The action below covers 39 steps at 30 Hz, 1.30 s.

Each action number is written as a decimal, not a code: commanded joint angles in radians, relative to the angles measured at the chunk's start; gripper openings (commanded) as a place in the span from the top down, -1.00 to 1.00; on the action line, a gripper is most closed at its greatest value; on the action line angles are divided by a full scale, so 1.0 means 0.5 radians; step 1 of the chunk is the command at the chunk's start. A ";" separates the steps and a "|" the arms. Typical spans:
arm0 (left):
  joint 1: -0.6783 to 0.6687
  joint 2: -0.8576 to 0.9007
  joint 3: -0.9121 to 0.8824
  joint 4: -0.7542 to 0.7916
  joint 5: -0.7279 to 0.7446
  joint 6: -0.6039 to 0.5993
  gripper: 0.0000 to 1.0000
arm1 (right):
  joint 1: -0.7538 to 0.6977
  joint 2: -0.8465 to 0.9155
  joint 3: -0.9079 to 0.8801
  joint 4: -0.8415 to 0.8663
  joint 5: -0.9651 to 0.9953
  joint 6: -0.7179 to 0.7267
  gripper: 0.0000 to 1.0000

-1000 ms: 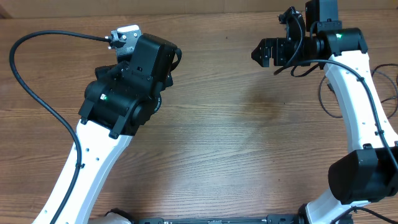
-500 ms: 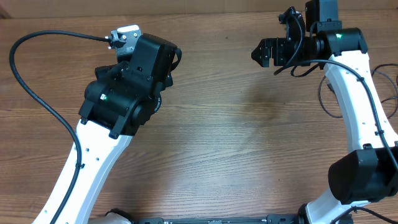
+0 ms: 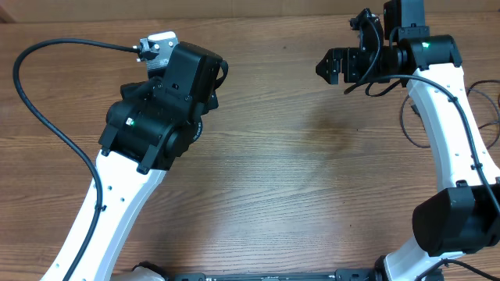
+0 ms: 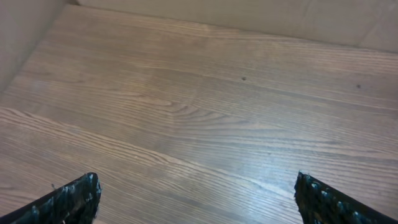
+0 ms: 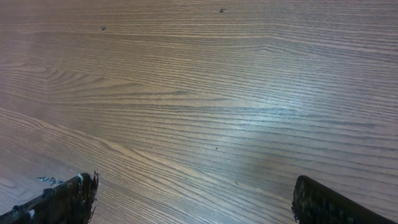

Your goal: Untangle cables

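Note:
Thin black cables (image 3: 486, 105) lie in loops at the table's right edge, partly hidden behind the white link of my right arm. My right gripper (image 3: 322, 66) hovers at the back right, pointing left, well away from those loops. In the right wrist view the gripper (image 5: 196, 182) is open, with only bare wood between its fingertips (image 5: 74, 193). My left gripper (image 4: 196, 180) is open too, over bare wood near the table's far left corner. From overhead, the left arm's wrist body (image 3: 168, 94) covers its fingers. No cable appears in either wrist view.
A thick black arm cable (image 3: 47, 125) sweeps in a wide arc over the left side of the wooden table (image 3: 297, 179). The table's far edge meets a pale wall (image 4: 249, 12). The right arm's base (image 3: 449, 222) stands at the front right.

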 commanded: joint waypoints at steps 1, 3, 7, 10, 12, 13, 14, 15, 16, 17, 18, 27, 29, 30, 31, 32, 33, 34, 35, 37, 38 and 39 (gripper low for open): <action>0.011 0.005 0.037 0.008 0.068 0.018 -0.99 | -0.002 -0.012 0.002 0.011 -0.004 -0.010 -1.00; 0.011 -0.002 0.037 0.010 0.089 0.016 -0.99 | -0.002 -0.012 0.002 0.011 -0.004 -0.010 -1.00; 0.011 -0.027 0.037 0.079 0.154 0.015 -0.99 | -0.002 -0.012 0.002 0.011 -0.003 -0.009 -1.00; 0.013 -0.067 0.036 0.111 0.191 0.015 -1.00 | -0.002 -0.012 0.002 0.011 -0.004 -0.010 -1.00; 0.014 -0.098 0.027 0.124 0.205 0.015 -0.99 | -0.002 -0.012 0.002 0.011 -0.004 -0.010 -1.00; 0.014 -0.119 0.012 0.134 0.207 0.012 -0.99 | -0.002 -0.012 0.002 0.011 -0.004 -0.010 -1.00; 0.014 -0.140 -0.004 0.137 0.206 -0.008 -0.99 | -0.002 -0.012 0.002 0.011 -0.004 -0.010 -1.00; 0.016 -0.164 -0.021 0.139 0.206 -0.040 -0.99 | -0.002 -0.012 0.002 0.011 -0.004 -0.010 -1.00; 0.026 -0.190 -0.045 0.149 0.207 -0.084 -1.00 | -0.002 -0.012 0.002 0.011 -0.004 -0.009 -1.00; 0.040 -0.221 -0.076 0.172 0.208 -0.132 -0.99 | -0.002 -0.012 0.002 0.011 -0.004 -0.009 -1.00; 0.060 -0.256 -0.117 0.208 0.219 -0.185 -0.99 | -0.002 -0.012 0.002 0.011 -0.004 -0.010 -1.00; 0.443 -0.759 -1.036 1.051 0.703 -0.195 -0.99 | -0.002 -0.012 0.002 0.011 -0.003 -0.009 -1.00; 0.508 -0.904 -1.292 1.319 0.819 -0.096 -0.99 | -0.002 -0.012 0.002 0.011 -0.004 -0.010 -0.99; 0.529 -0.970 -1.405 1.450 0.866 -0.043 -0.99 | -0.002 -0.012 0.002 0.011 -0.004 -0.009 -1.00; 0.544 -1.028 -1.509 1.578 0.909 0.011 -0.99 | -0.002 -0.012 0.002 0.011 -0.004 -0.010 -1.00; 0.558 -1.112 -1.648 1.753 0.966 0.088 -0.99 | -0.002 -0.012 0.002 0.011 -0.003 -0.010 -1.00; 0.565 -1.171 -1.743 1.873 1.006 0.140 -0.99 | -0.002 -0.012 0.002 0.011 -0.004 -0.009 -1.00; 0.572 -1.243 -1.860 2.021 1.051 0.208 -0.99 | -0.002 -0.012 0.002 0.011 -0.004 -0.009 -1.00; 0.576 -1.317 -1.982 2.175 1.097 0.268 -0.99 | -0.002 -0.012 0.002 0.011 -0.003 -0.009 -1.00; 0.578 -1.432 -2.177 2.422 1.139 0.344 -0.99 | -0.002 -0.012 0.002 0.011 -0.004 -0.009 -1.00; 0.579 -1.495 -2.283 2.558 1.148 0.366 -0.99 | -0.002 -0.012 0.002 0.011 -0.004 -0.010 -1.00; 0.585 -1.548 -2.372 2.671 1.151 0.368 -0.98 | -0.002 -0.012 0.002 0.011 -0.004 -0.010 -1.00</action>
